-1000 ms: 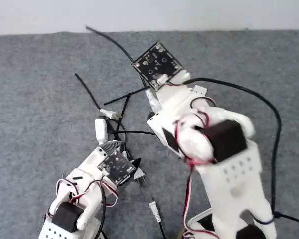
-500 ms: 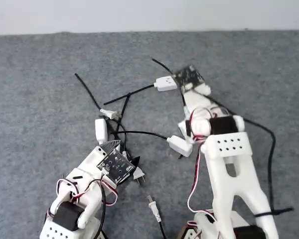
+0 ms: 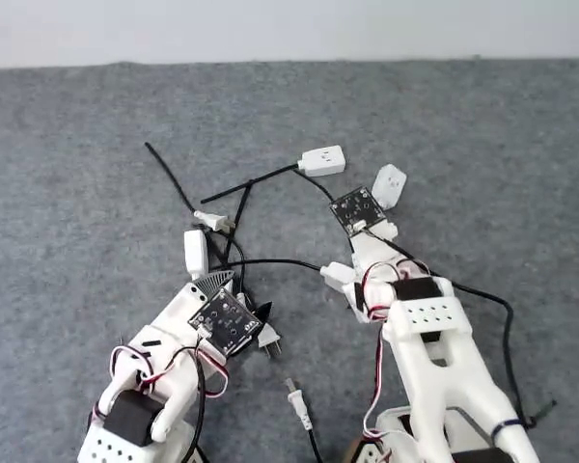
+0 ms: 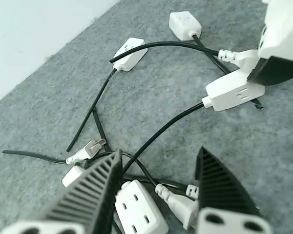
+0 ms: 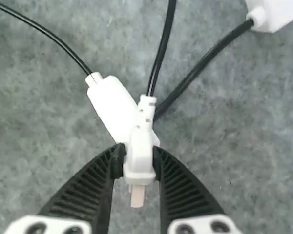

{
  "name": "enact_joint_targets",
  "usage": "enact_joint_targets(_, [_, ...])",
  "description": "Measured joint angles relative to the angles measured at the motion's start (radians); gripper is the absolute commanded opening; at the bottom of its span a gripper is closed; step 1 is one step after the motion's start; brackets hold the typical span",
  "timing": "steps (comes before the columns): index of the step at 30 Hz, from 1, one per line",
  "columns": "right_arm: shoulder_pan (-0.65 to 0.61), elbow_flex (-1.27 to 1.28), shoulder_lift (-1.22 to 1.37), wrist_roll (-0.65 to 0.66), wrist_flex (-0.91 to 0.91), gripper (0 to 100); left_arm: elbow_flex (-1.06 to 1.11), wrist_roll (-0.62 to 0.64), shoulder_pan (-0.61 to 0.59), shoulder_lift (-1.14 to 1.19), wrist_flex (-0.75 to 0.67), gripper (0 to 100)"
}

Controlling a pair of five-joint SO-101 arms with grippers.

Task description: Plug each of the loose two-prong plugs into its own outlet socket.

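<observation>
My right gripper (image 5: 136,156) is shut on a white two-prong plug (image 5: 139,146), prongs pointing back toward the wrist. Under the plug lies a white outlet socket (image 5: 107,102) on a black cord. From above, this arm sits right of centre with the socket (image 3: 336,273) at its tip. My left gripper (image 4: 159,153) stands open over another outlet socket (image 4: 139,212) and a loose plug (image 4: 178,207). Further sockets (image 3: 323,159) (image 3: 390,185) lie farther back. Loose plugs (image 3: 210,221) (image 3: 270,338) (image 3: 297,400) lie around the left arm.
Black cords (image 3: 261,260) cross and tangle over the grey carpet (image 3: 77,174) between the two arms. A white wall (image 3: 289,29) borders the far edge. The right arm's own black cable (image 3: 492,299) loops out to the right.
The right arm has drawn back from the far middle of the carpet toward its base and come down low, uncovering two sockets. The left arm has stayed put.
</observation>
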Motion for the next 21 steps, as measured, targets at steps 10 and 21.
enact_joint_targets(10, [-0.002, 0.017, 0.0, 0.002, -0.032, 0.9, 0.0, 0.0, 0.0, 0.0, 0.0, 24])
enact_joint_targets(21, [-0.021, -0.077, 0.023, 0.003, 0.092, 22.1, 0.069, 0.012, -0.144, 0.002, -0.164, 24])
